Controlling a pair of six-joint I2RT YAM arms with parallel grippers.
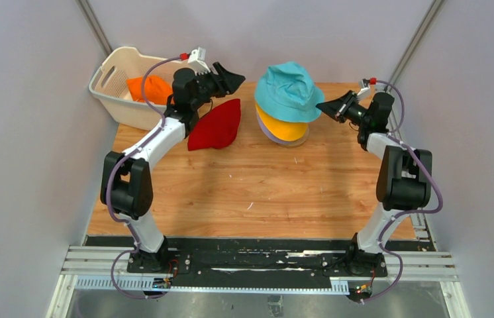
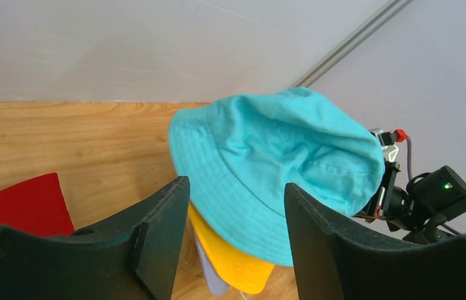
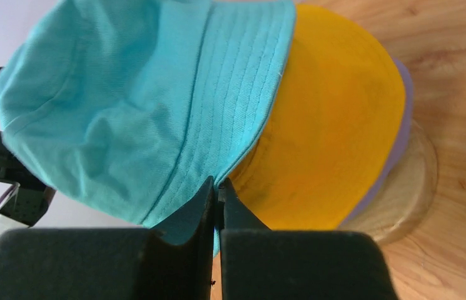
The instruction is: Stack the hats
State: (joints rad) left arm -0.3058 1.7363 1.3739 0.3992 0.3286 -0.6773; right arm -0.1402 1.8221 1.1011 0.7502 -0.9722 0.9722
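One teal hat (image 1: 289,89), crown up, tops yellow hat (image 1: 285,130).

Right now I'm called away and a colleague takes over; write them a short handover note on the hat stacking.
Hands: the left hand is open and empty, in the air by the pile; the right hand is shut on the brim of the teal hat.
Done: on the clear stand, lavender hat at the bottom, yellow hat over it, teal hat on top, askew.
Elsewhere: red hat on the table, orange hat in the white basket.
Left: release the teal hat, then stack red and orange.
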